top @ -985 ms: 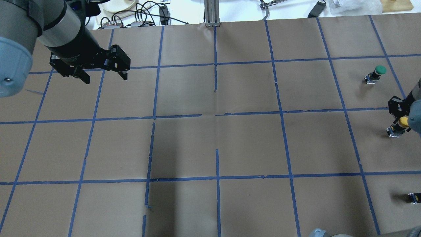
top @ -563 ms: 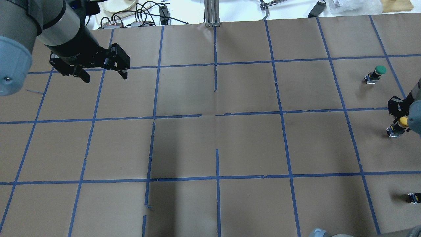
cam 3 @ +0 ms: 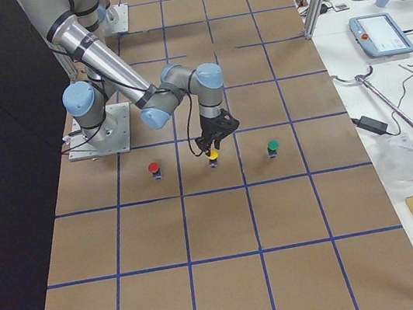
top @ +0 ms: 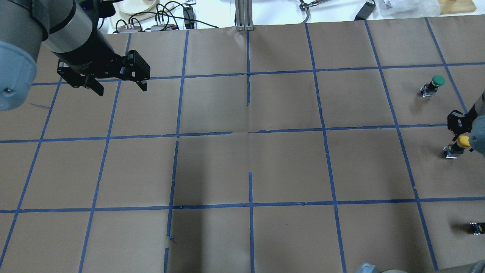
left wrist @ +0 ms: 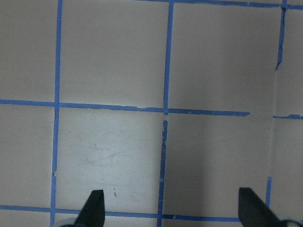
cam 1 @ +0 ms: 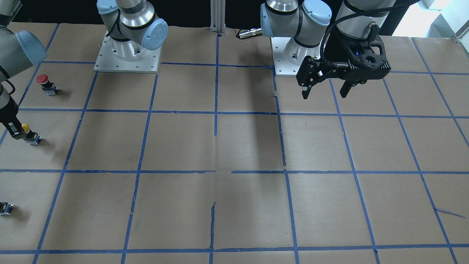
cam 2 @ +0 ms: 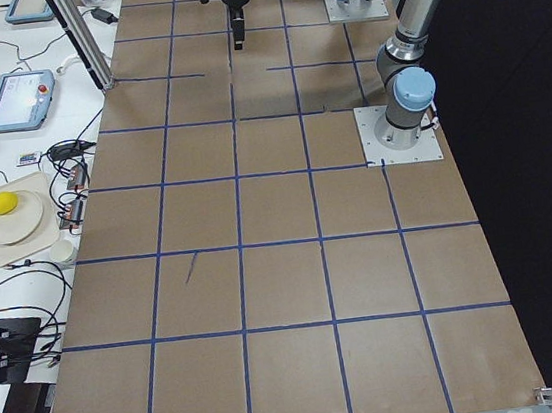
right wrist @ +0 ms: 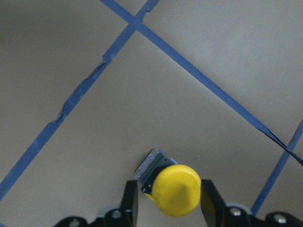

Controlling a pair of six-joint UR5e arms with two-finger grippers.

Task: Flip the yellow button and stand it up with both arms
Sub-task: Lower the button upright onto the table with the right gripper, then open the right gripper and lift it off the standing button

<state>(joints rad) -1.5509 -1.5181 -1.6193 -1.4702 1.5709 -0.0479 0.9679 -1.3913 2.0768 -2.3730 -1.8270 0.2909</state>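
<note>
The yellow button [top: 457,145] has a round yellow cap on a black and silver body, at the table's far right edge in the overhead view. It also shows in the front view [cam 1: 28,132], the right side view [cam 3: 212,156] and the right wrist view [right wrist: 175,189], cap up. My right gripper [top: 461,137] is opening around it, one finger on each side just under the cap [right wrist: 170,201]. Its base is at the paper. My left gripper [top: 122,91] hangs open and empty over the far left of the table [cam 1: 324,95], with only bare paper under it [left wrist: 173,208].
A green-capped button [top: 434,84] stands one square beyond the yellow one. A red-capped button [cam 1: 44,82] stands near the right arm's base. Its small black body shows at the near right edge of the overhead view, the cap out of frame. Cables and trays lie past the table's far edge.
The yellow button's base has shifted slightly to the left in the overhead view, between the right gripper's fingers. The left arm has barely moved.
</note>
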